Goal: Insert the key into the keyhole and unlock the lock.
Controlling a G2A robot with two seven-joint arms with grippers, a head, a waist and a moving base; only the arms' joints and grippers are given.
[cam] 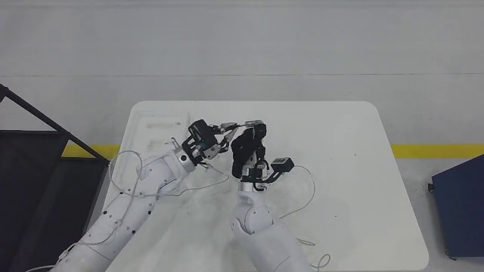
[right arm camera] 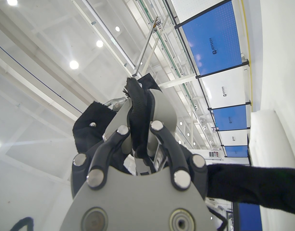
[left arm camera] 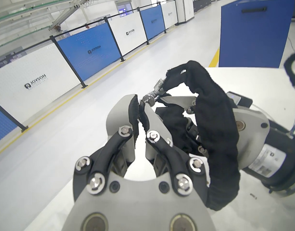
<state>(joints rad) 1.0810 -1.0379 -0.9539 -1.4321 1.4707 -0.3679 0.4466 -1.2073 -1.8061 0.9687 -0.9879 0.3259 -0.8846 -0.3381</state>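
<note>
Your white table stands on a pale grey floor. A yellow line runs along the floor behind the table, and a blue cabinet sits just off the table's edge. From above you see both arms meeting over the table, the left gripper and the right gripper almost tip to tip. Loose white cables lie on the table beside the right arm.

The left wrist view gives you what the top view cannot. The left gripper's black pads are pressed together on the key, which is almost wholly hidden between them. The key is right against the silver cylinder of the lock. The lock is a loop sleeved in black fabric, held up off the table by the right gripper. You cannot tell whether the key is already seated in the keyhole.

The right wrist view looks up and away from the table. There you see that gripper's fingers clamped on the black fabric, the cylinder poking out beside them, and ceiling lights behind. In the left wrist view, a fence of blue and white panels stands well beyond the table.
</note>
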